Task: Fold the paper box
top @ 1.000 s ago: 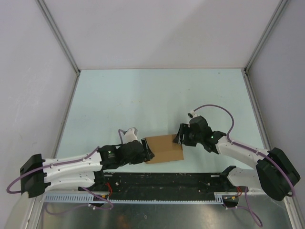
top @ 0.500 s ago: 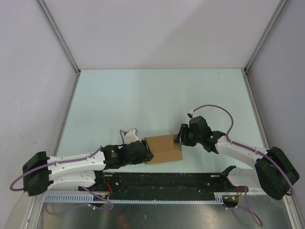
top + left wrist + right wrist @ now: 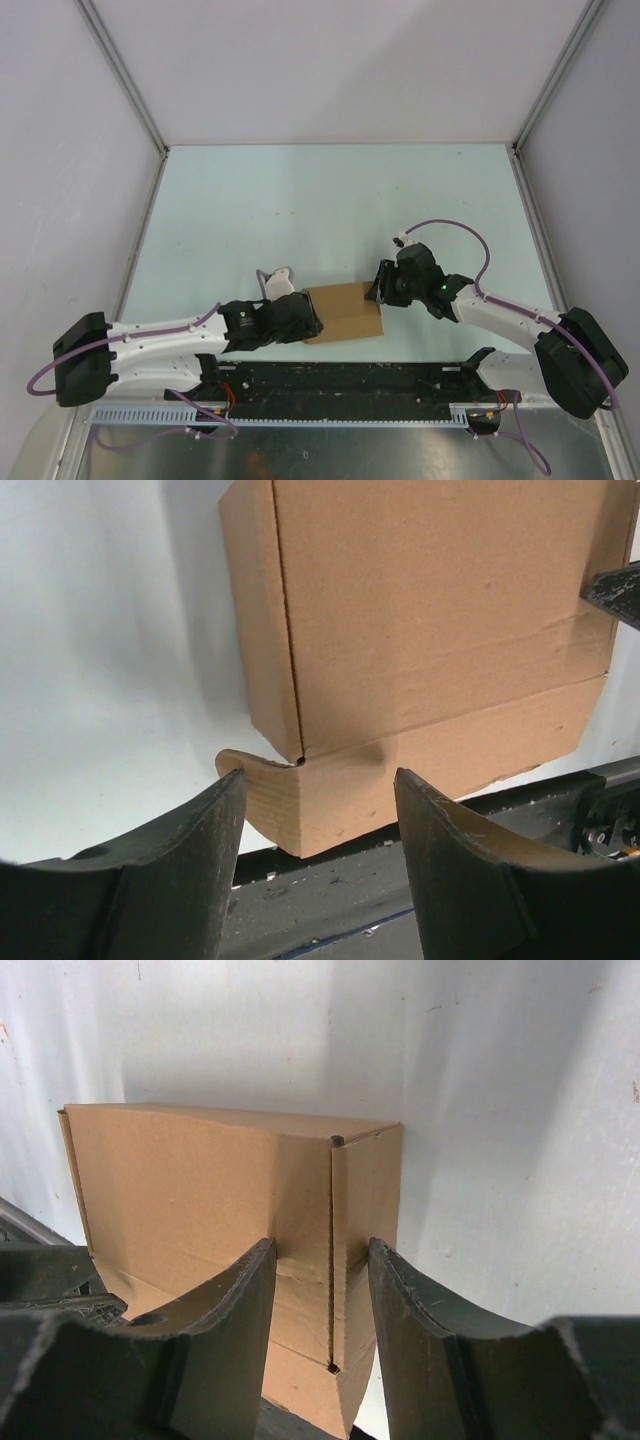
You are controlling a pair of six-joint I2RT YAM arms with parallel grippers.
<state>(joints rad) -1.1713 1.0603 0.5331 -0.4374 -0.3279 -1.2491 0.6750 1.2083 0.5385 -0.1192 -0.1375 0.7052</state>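
The paper box (image 3: pixel 345 312) is a brown cardboard box lying on the pale table near its front edge, between my two grippers. My left gripper (image 3: pixel 308 322) is at its left end. In the left wrist view the box (image 3: pixel 430 610) has its near corner and a curled tab (image 3: pixel 255 775) between the open fingers of the left gripper (image 3: pixel 318 775); the left finger touches the tab. My right gripper (image 3: pixel 378 290) is at the box's right end. In the right wrist view the right gripper (image 3: pixel 320 1245) pinches the creased end of the box (image 3: pixel 190 1180).
A black rail (image 3: pixel 340 385) runs along the near table edge right under the box, and it also shows as a dark strip (image 3: pixel 450 880) in the left wrist view. Grey walls with metal posts (image 3: pixel 125 80) close in the table on three sides.
The left jaws have narrowed. The right jaws have closed in on the box's end. The box has stayed in place.
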